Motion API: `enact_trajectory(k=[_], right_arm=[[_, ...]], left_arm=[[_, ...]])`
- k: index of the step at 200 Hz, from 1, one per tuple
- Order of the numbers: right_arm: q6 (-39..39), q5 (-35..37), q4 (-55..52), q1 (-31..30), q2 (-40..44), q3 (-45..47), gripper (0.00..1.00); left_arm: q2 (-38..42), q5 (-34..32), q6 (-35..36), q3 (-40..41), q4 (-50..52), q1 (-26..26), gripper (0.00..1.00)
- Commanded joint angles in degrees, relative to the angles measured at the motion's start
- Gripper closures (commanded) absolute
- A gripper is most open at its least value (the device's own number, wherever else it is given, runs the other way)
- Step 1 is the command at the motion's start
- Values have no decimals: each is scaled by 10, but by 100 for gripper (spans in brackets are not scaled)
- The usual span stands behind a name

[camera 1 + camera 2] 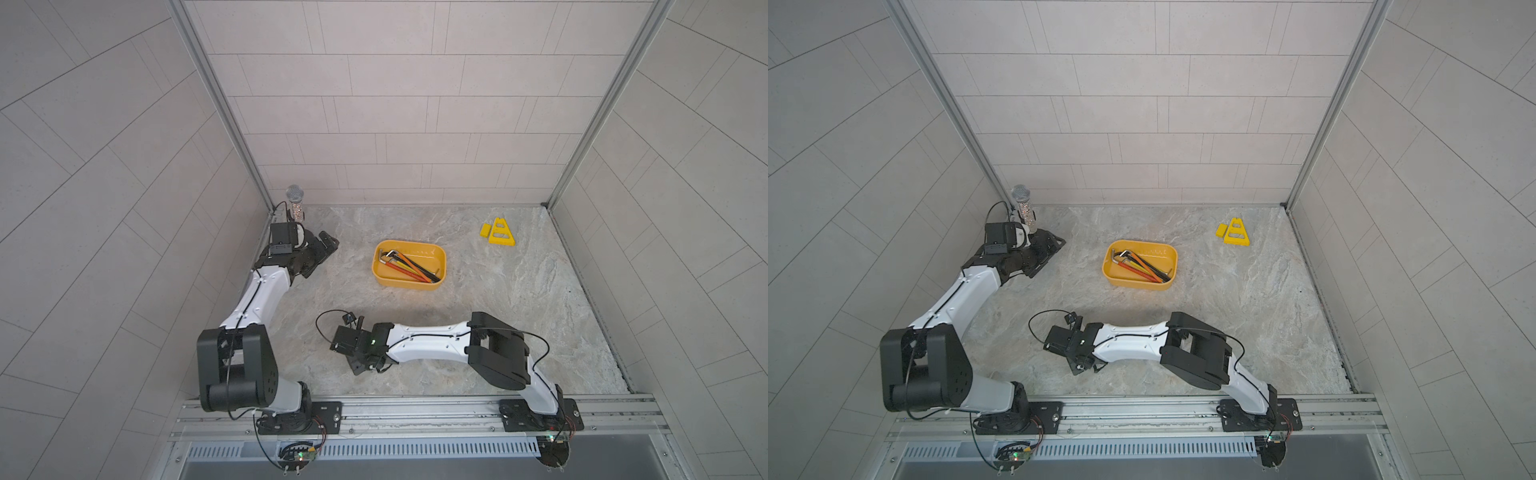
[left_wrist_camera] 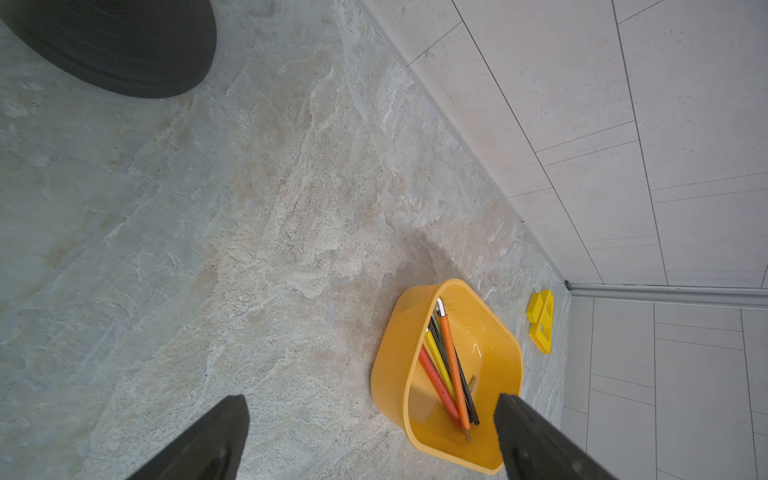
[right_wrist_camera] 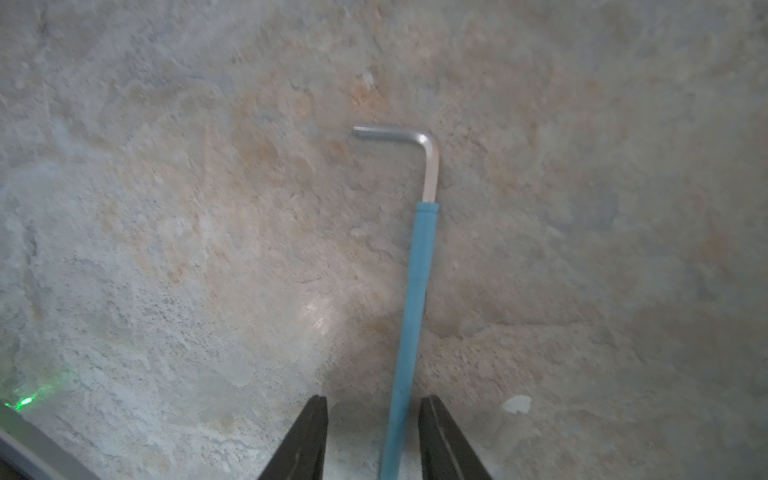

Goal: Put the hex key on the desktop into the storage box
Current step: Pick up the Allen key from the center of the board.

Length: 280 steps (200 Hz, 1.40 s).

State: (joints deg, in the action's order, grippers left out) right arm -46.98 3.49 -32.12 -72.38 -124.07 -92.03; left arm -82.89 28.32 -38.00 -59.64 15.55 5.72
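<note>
Straddling the hex key: right gripper (image 3: 372, 399) set low over the desktop (image 1: 519, 311), its fingers (image 3: 440, 436) flanking the blue sleeve (image 3: 409, 332). The jaws are parted and not yet pinching, with a sliver of stone showing on each side.
Hex key (image 3: 415, 291): lying flat on the desktop near its front edge, with the bare steel bend at the end away from the gripper. In both top views the right wrist hides it.
Storage box (image 1: 405, 284): yellow tub about mid-desktop, a little toward the back edge and well apart from the key. Several coloured keys (image 1: 409, 264) lie inside.
Left gripper (image 2: 371, 398): by the back left corner, jaws wide and empty, its camera looking across at the box.
Step in hand: the grasp, by the look of it; the fingers are placed but the squeeze has not been made.
Next move: likely a firm close on the sleeve and a clean lift off the stone. A carry over the box rim would follow before release. The thin handle could roll or slip if the pinch lands off-centre.
Also in shot: small yellow triangular stand (image 1: 501, 232) near the back right corner.
</note>
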Motion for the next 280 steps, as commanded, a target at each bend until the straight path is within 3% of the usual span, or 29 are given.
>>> enact_trajectory(k=[1, 35, 70, 97, 280], right_arm=[[-12, 11, -20, -1, -12, 26, 62], [-13, 27, -21, -1, 0, 45, 71], [-7, 59, -26, -1, 26, 58, 92], [7, 82, -38, 2, 48, 58, 100], [57, 143, -47, 49, 214, 141, 100]], left_arm=[[14, 2, -1, 7, -12, 4, 0], [11, 2, -1, 7, -12, 4, 0], [10, 2, -1, 8, -13, 4, 0], [8, 2, -2, 9, -13, 3, 0], [2, 6, -5, 11, -16, -3, 0]])
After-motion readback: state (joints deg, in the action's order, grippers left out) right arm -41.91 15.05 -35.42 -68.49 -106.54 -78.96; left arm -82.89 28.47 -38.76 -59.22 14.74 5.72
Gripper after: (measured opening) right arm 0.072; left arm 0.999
